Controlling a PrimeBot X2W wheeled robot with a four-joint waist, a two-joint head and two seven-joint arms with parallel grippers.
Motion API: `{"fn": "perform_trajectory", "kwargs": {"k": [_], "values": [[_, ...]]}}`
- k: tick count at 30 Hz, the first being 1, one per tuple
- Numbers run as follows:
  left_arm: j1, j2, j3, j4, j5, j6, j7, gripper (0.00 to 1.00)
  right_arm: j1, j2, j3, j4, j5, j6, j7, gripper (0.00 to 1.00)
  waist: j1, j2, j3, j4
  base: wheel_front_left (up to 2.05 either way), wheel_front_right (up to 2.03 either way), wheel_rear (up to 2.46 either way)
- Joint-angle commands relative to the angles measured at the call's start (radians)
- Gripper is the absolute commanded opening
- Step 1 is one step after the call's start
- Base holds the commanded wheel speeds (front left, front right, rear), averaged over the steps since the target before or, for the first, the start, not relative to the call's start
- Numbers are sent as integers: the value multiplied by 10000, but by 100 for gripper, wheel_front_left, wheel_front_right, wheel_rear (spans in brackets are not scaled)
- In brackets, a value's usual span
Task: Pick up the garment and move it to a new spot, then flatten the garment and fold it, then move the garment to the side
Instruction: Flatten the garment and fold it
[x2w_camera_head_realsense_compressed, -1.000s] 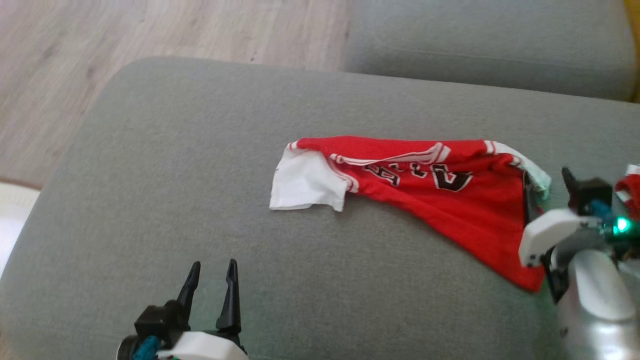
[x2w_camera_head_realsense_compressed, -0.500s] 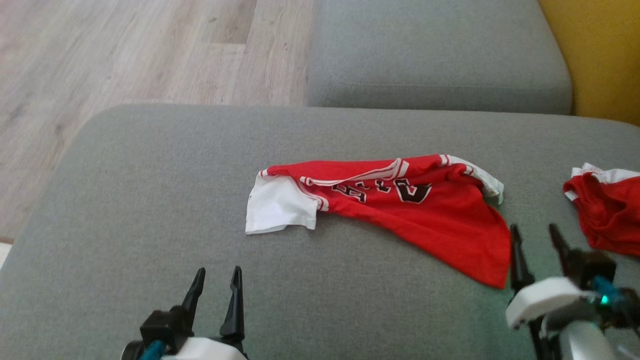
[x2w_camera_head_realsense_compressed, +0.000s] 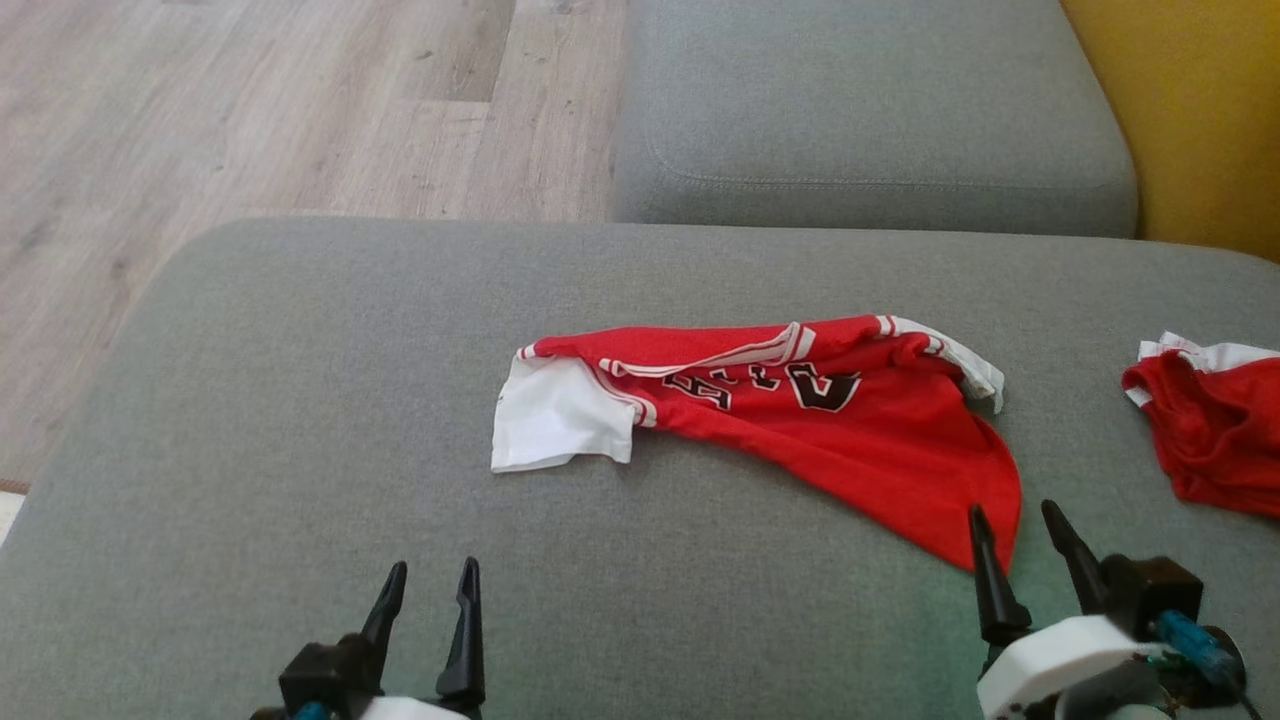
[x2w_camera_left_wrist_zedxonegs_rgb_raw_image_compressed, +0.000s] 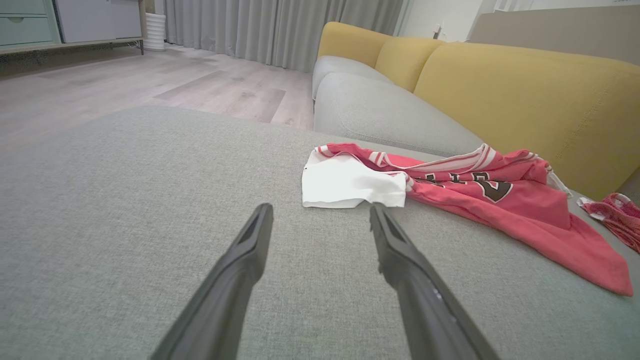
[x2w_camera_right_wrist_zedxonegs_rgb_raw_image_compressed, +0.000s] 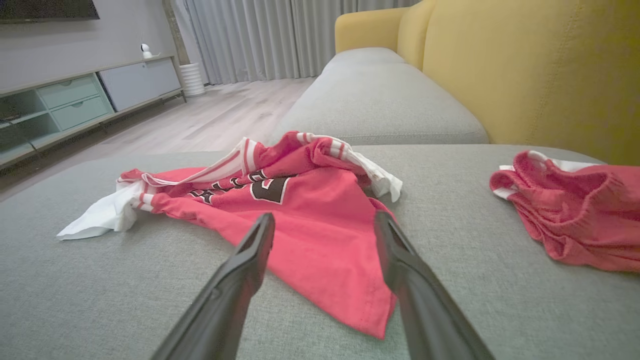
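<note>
Step in hand, as I judge it, is getting hold of the shirt (x2w_camera_head_realsense_compressed: 800, 420) so it can be pulled flat; neither folding nor the move aside has begun. The shirt lies bunched on the sofa seat (x2w_camera_head_realsense_compressed: 300, 400), its top edge rolled over, the lettering creased and one white sleeve (x2w_camera_head_realsense_compressed: 555, 425) turned out at the end.

The left tool (x2w_camera_head_realsense_compressed: 433, 565) hovers low over bare cushion with its fingers parted and nothing between them. The white sleeve lies ahead of it and a little toward the right tool's side, near but apart. The right tool (x2w_camera_head_realsense_compressed: 1012, 508) is likewise released and empty. Its fingers point at the shirt's lower corner (x2w_camera_head_realsense_compressed: 960, 520), which lies just ahead of the tips and slightly to the inner side. In the right wrist view that corner sits between the two fingers. Whether the tips touch the cloth I cannot tell.

The next move probably calls for each tool to go forward and down onto its own end of the shirt, pinch a single layer, then draw the two ends apart. A second red garment (x2w_camera_head_realsense_compressed: 1210, 430) lies off to the outer side of the right tool, well apart from the shirt.
</note>
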Motion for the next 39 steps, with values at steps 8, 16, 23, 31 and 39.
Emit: {"fn": "perform_trajectory", "kwargs": {"k": [8, 16, 23, 31, 39], "values": [[-616, 142, 405, -255, 34, 39, -67, 100, -186, -63, 248, -858, 51, 65, 193, 100, 0, -1, 240, -6, 0, 0, 0], [-1653, 165, 348, 130, 155, -66, 308, 100, -414, -63, 236, -1174, -57, 65, 348, 100, 0, -1, 856, -338, 0, 0, 0], [-3258, -41, 517, 1737, -67, -299, 918, 100, -837, -63, 434, -1507, -181, 65, 559, 100, 0, -1, 1825, -996, 0, 0, 0], [-4601, -205, 947, 3477, -482, -511, 1109, 100, -1257, -63, 554, -1653, -200, 65, 596, 100, 0, -1, 2683, -1697, 0, 0, 0], [-5227, -420, 1088, 4823, -754, -673, 1171, 100, -1352, -62, 538, -1274, -34, 65, 510, 100, 0, -1, 3139, -2062, 0, 0, 0]]}}
